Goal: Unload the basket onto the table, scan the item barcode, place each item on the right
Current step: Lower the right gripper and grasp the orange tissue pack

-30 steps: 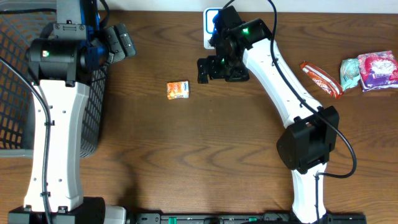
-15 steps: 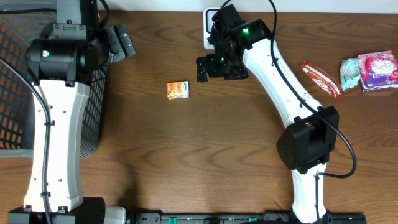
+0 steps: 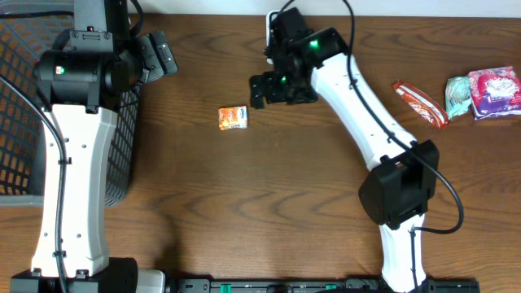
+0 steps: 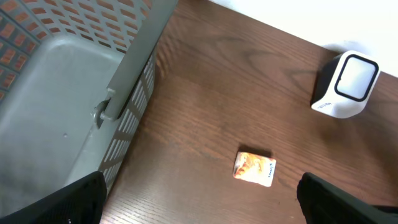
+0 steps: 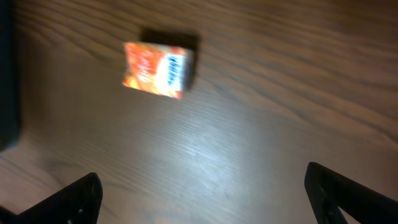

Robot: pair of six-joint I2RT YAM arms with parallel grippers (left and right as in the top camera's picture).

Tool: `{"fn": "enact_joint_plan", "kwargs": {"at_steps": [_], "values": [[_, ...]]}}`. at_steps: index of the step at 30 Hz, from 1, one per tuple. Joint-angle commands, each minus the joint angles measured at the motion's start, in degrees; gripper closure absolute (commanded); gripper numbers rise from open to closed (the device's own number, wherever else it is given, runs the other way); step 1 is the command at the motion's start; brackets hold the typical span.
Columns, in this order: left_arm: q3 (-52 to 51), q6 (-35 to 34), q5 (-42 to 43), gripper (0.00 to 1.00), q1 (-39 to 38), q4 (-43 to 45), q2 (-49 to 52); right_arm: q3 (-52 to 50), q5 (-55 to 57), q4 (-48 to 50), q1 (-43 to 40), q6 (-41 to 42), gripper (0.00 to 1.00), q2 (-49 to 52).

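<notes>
1. A grey mesh basket (image 3: 20, 114) stands at the table's left edge. The left wrist view shows its slotted wall and pale floor (image 4: 56, 106).
2. The left gripper (image 3: 159, 55) hangs over the far left part of the dark wood table (image 3: 244, 203), just beside the basket's rim. In its own camera (image 4: 199, 208) the two dark fingertips (image 4: 81, 200) sit at the bottom corners of the picture, spread wide, with the orange packet showing partly between them.
3. The small orange packet (image 3: 232, 118) lies flat on the table, left of centre and nearer the far edge than the near one. It is well apart from the basket. The left wrist view shows it (image 4: 254, 168) alone on the wood with nothing touching it.
4. The right gripper (image 3: 277, 89) hovers just to the right of the packet and a little toward the far edge. In the blurred right wrist view (image 5: 208, 199) the fingertips (image 5: 74, 198) stand wide apart at the lower corners. The packet (image 5: 158, 70) lies at the upper left, outside the gap and not gripped.
5. A white barcode scanner (image 4: 346, 84) with a dark side stands at the far edge near the middle. From overhead the right arm covers most of it.
6. Near the far right corner lie a red-orange wrapper (image 3: 421, 103), a pale green pouch (image 3: 458, 95) and a pink-purple pack (image 3: 493, 91). The pouch and the pack touch each other.
</notes>
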Motion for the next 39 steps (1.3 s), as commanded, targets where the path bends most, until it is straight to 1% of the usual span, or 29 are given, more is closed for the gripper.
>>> {"fn": "enact_joint_plan", "kwargs": {"at_steps": [1, 11, 16, 20, 24, 26, 28, 29, 31, 34, 38, 39], "values": [[0.20, -0.28, -0.35, 0.02, 0.24, -0.17, 0.17, -0.11, 0.11, 1.84, 2.51, -1.64, 0.01, -0.24], [0.20, -0.28, -0.33, 0.02, 0.24, -0.17, 0.17, -0.13, 0.24, 3.39, 6.36, -1.33, 0.01, -0.24], [0.20, -0.28, -0.35, 0.02, 0.24, -0.17, 0.17, -0.13, 1.90, 12.35, 6.54, -1.60, 0.01, -0.15], [0.20, -0.28, -0.35, 0.02, 0.24, -0.17, 0.17, -0.13, 3.23, 19.10, 6.23, -7.37, 0.01, 2.16], [0.20, -0.28, -0.35, 0.02, 0.24, -0.17, 0.17, -0.13, 2.82, 21.70, 5.01, -9.94, 0.01, 5.79], [0.20, -0.28, -0.35, 0.02, 0.24, -0.17, 0.17, -0.13, -0.11, 22.64, 3.93, -10.32, 0.01, 7.91], [0.20, -0.28, -0.35, 0.02, 0.24, -0.17, 0.17, -0.13, -7.63, 23.80, 2.82, -13.05, 0.07, 10.05], [0.20, -0.28, -0.33, 0.02, 0.24, -0.17, 0.17, -0.13, -12.02, 24.30, 2.19, -14.12, 0.14, 11.23], [0.20, -0.28, -0.35, 0.02, 0.24, -0.17, 0.17, -0.13, -15.69, 24.70, 1.36, -14.23, 0.27, 13.07], [0.20, -0.28, -0.33, 0.02, 0.24, -0.17, 0.17, -0.13, -15.85, 24.28, 0.74, -15.54, 0.33, 15.30], [0.20, -0.28, -0.35, 0.02, 0.24, -0.17, 0.17, -0.13, -17.18, 22.84, 0.70, -19.63, 0.35, 17.53], [0.20, -0.28, -0.35, 0.02, 0.24, -0.17, 0.17, -0.13, -17.14, 21.99, 0.70, -20.39, 0.39, 17.68]]}}
